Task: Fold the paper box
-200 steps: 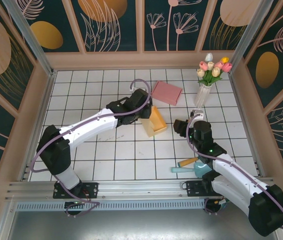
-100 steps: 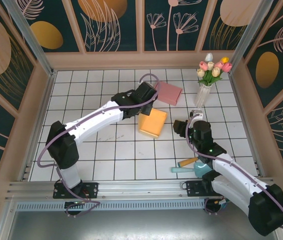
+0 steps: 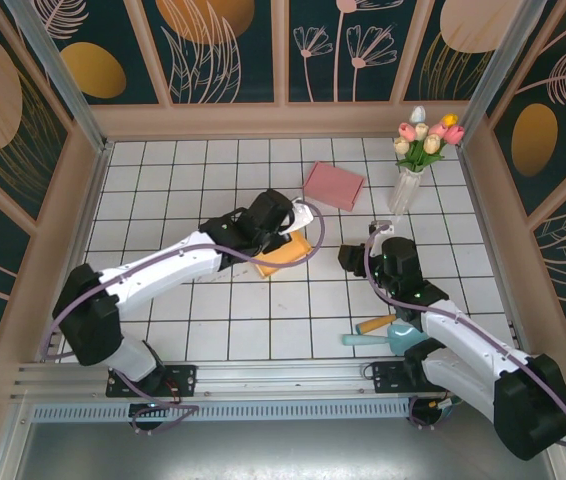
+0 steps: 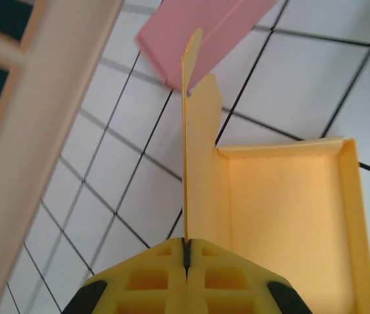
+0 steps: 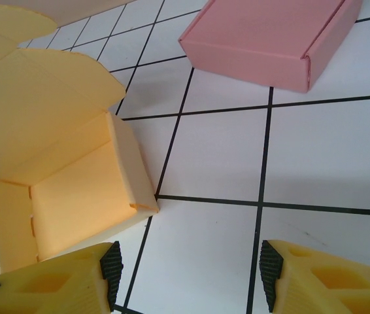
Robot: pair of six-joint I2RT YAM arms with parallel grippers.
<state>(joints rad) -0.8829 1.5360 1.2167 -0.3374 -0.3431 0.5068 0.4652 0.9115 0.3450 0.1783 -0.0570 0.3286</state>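
**A:** What's there, biggest first?

**B:** A white tiled table. The left arm reaches across it and ends on the near side of the pink box. The right arm ends on that box's near side too, a little to its right.

**A:** And the yellow paper box?

**B:** It lies open on the tiles on the near side of the pink box, close to it but apart, under the left wrist. One flap stands upright.

**A:** Anything else?

**B:** A vase of tulips stands just right of the pink box.

**A:** The grippers?

**B:** The left gripper is clenched on that upright flap, fingers pressed together with the card edge between them. The right gripper is released, fingers apart over bare tile, facing the pink box with the yellow box's corner beside its left finger.
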